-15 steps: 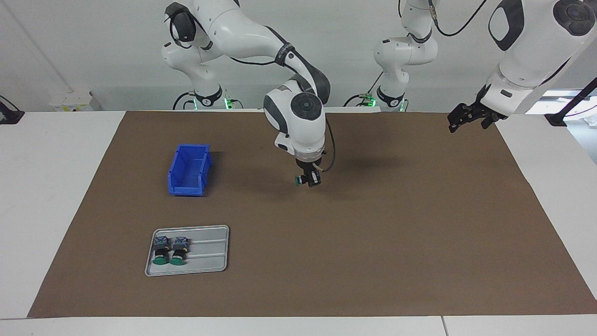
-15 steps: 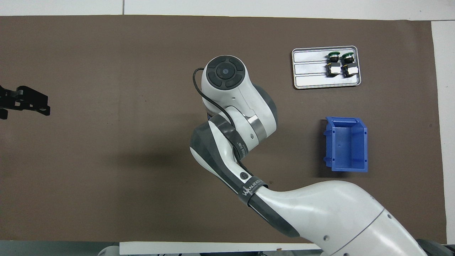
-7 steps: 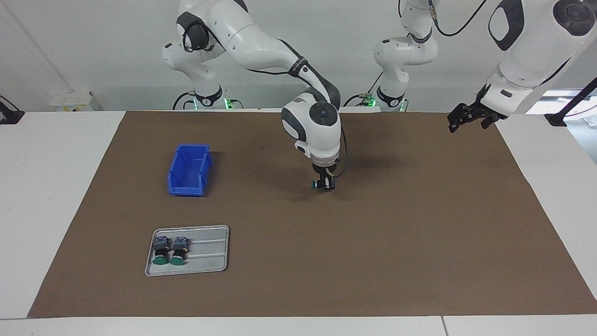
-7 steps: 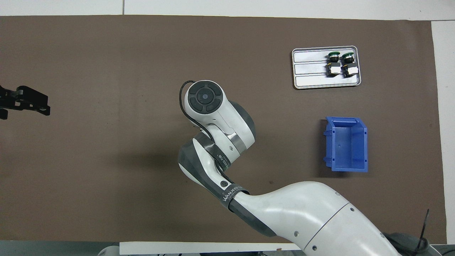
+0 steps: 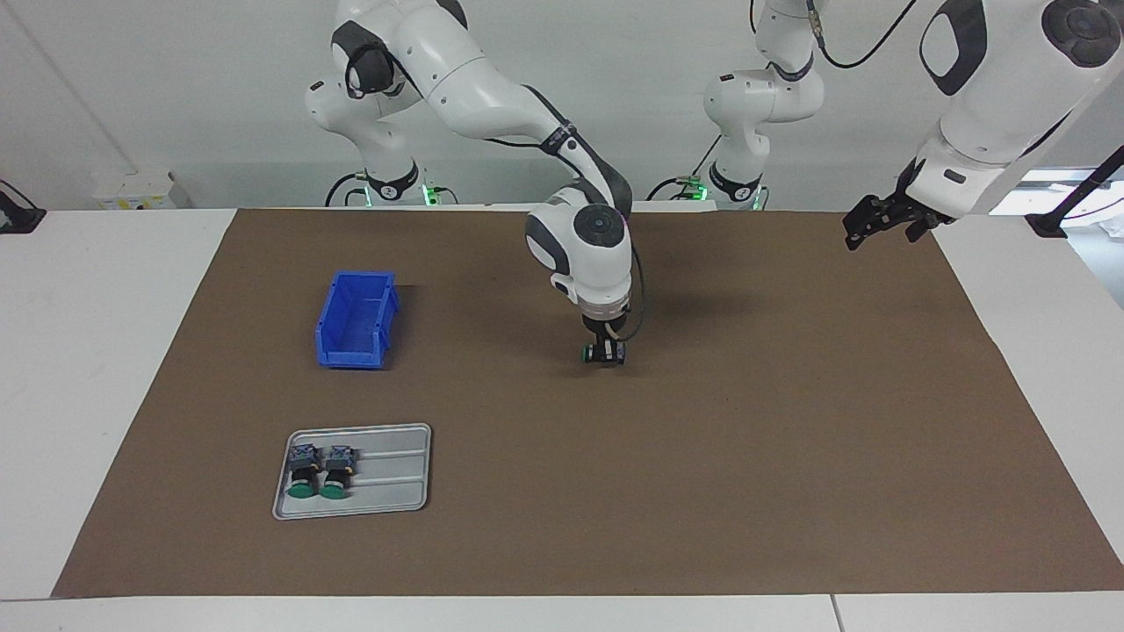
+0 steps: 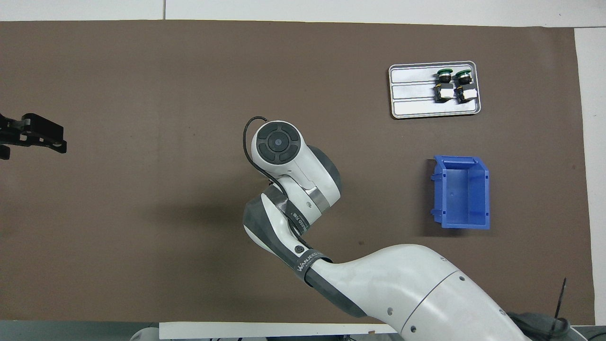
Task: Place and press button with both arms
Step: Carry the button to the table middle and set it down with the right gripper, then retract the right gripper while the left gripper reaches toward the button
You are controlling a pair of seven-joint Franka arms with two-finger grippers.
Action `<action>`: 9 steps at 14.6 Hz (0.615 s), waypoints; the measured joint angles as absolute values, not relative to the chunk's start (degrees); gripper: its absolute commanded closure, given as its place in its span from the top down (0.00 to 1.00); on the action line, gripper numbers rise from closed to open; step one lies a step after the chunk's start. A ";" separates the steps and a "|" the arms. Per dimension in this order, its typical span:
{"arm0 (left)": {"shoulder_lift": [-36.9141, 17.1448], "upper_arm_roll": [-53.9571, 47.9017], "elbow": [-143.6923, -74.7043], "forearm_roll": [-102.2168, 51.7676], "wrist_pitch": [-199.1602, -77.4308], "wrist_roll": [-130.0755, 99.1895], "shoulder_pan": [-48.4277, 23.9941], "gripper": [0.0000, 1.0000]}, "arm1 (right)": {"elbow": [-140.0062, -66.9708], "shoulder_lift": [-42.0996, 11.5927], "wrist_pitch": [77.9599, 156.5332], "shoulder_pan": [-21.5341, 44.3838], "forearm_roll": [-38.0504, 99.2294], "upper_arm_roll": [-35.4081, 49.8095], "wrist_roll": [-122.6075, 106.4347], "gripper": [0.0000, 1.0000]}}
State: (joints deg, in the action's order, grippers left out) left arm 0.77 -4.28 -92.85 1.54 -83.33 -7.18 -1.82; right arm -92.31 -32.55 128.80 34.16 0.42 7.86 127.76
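Facing view: a white worktop (image 5: 88,369) covered by a large brown paper mat (image 5: 746,439). The right arm's black two-finger end effector (image 5: 603,352) points down, low over the middle of the mat, its fingers opening to let go of a small push-button with a green cap and a dark body (image 5: 590,353). The button lies sideways between the fingers, cap toward the right arm's end of the worktop; whether it touches the mat cannot be told. Toward that same end sits an open blue plastic bin (image 5: 356,319), and farther from the robots than the bin, a flat grey metal tray (image 5: 386,474) carrying two spare green-capped buttons (image 5: 314,470) side by side. The left arm's black end effector (image 5: 882,219) waits in the air over the mat's corner at its own end; how far its fingers are open cannot be told.

Overhead view: the right arm's white wrist covers its end effector and the button between its fingers. The blue bin (image 6: 461,192) and the grey tray (image 6: 412,92) with the two spare buttons (image 6: 453,85) are in plain sight. The left end effector (image 6: 35,135) shows at the mat's edge, well apart from everything else.
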 measured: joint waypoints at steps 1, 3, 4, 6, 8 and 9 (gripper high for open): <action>0.77 -4.27 -92.85 1.54 -83.33 -7.40 -1.82 1.00 | -91.91 -32.25 128.49 34.46 -0.58 7.88 127.67 1.00; 0.77 -4.27 -92.85 1.54 -83.33 -7.58 -1.82 1.00 | -90.45 -30.77 126.27 34.18 -1.73 7.76 125.96 1.00; 0.77 -4.27 -92.85 1.54 -83.33 -7.70 -1.82 1.00 | -89.77 -29.20 124.49 33.27 -1.84 7.52 123.23 1.00; 0.77 -4.27 -92.85 1.54 -83.33 -8.00 -1.81 1.00 | -89.12 -24.34 118.21 28.99 -1.93 7.33 113.01 1.00; 0.77 -4.27 -92.85 1.54 -83.33 -8.53 -1.81 1.00 | -88.96 -18.87 110.81 23.82 -1.87 7.29 98.96 1.00; 0.77 -4.27 -92.85 1.54 -83.33 -8.68 -1.81 1.00 | -88.93 -16.48 107.41 21.58 -1.83 7.26 92.26 1.00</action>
